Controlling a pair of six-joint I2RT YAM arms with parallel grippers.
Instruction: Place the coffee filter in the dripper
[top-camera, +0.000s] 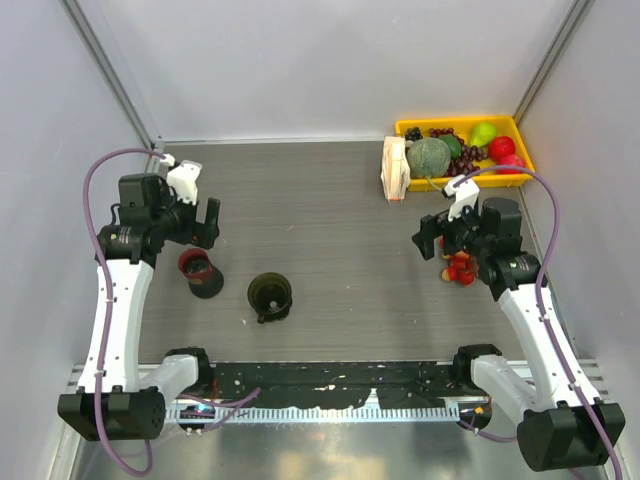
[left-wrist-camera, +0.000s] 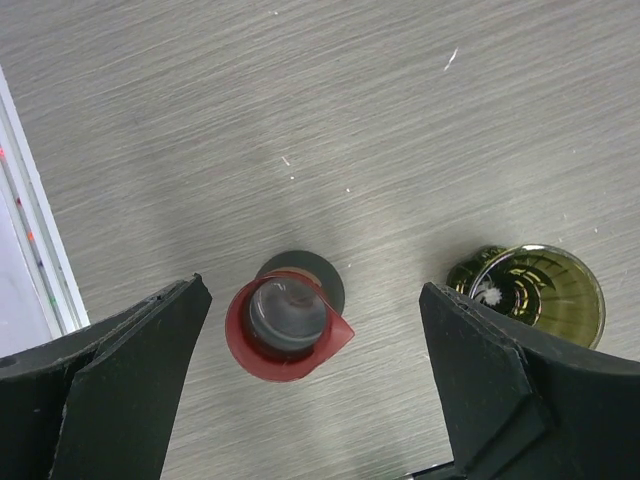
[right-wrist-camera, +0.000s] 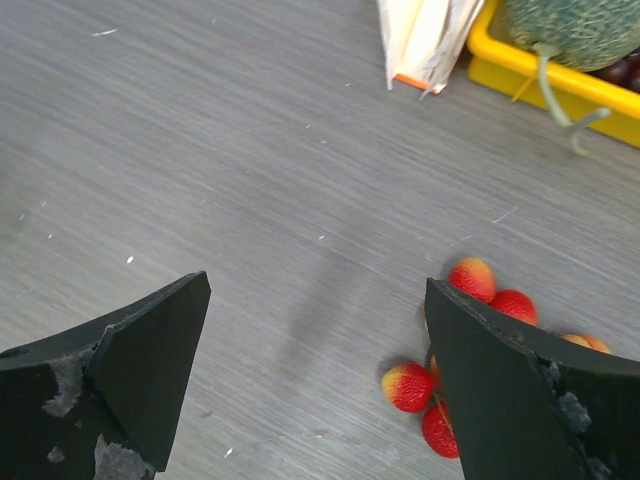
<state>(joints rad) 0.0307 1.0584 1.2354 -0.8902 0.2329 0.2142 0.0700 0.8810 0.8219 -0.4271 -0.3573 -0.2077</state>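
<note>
The dripper (top-camera: 270, 295) is a dark olive funnel cup standing mouth up on the table left of centre; the left wrist view shows it (left-wrist-camera: 535, 295) at the right, outside my right finger. My left gripper (top-camera: 203, 230) hovers open above a small black cup with a red inside (top-camera: 199, 270), which lies between the fingers (left-wrist-camera: 312, 300) untouched. My right gripper (top-camera: 427, 240) hangs open over the table (right-wrist-camera: 317, 290) with nothing in it. No single coffee filter is in view. A thick upright pack of white papers (top-camera: 395, 168) with an orange edge stands at the back right.
A yellow tray (top-camera: 520, 160) at the back right holds a melon, grapes and other fruit, right beside the paper pack (right-wrist-camera: 420, 40). A cluster of red-yellow berries (right-wrist-camera: 480, 300) lies on the table under my right finger. Walls enclose the table.
</note>
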